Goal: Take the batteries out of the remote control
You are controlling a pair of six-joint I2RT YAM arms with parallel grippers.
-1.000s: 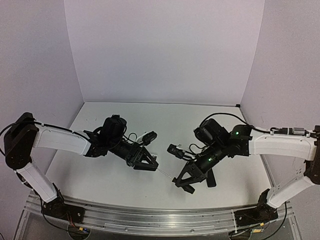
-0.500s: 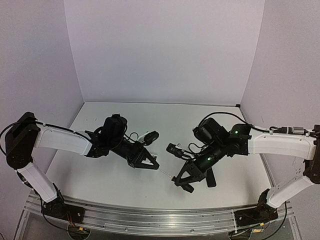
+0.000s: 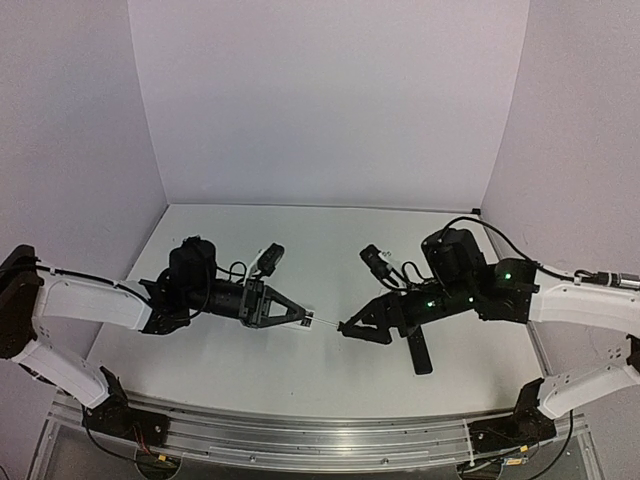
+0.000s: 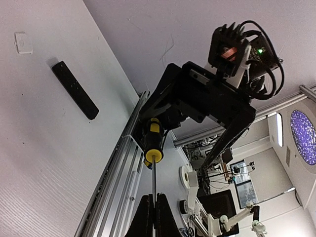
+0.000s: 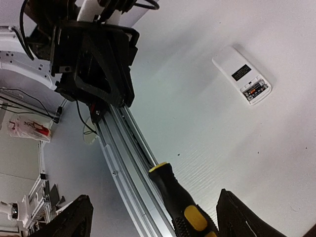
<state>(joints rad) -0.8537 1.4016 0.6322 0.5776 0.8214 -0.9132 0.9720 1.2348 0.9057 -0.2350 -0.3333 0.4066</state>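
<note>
My left jaws point(image 4: 154, 217) pinch the thin steel shaft of the yellow-and-black-handled screwdriver point(image 4: 152, 143); right jaws point(image 3: 352, 327) are open around its handle. Release one side only. Small white rectangular remote control point(image 5: 242, 75) lies on the tabletop point(image 5: 207, 128), compartment open, dark cylindrical batteries point(image 5: 253, 89) inside.

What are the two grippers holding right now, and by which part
Only the left one holds the screwdriver: the left gripper pinches its metal shaft, the right gripper is open around its yellow-and-black handle.

- White remote control point(image 5: 242, 75) with a black label
- Yellow-and-black screwdriver point(image 5: 183, 211)
- Slim black remote point(image 4: 75, 89)
- White counter point(image 3: 240, 360)
- Black left claw point(image 3: 303, 320) and right claw point(image 3: 347, 329)
</note>
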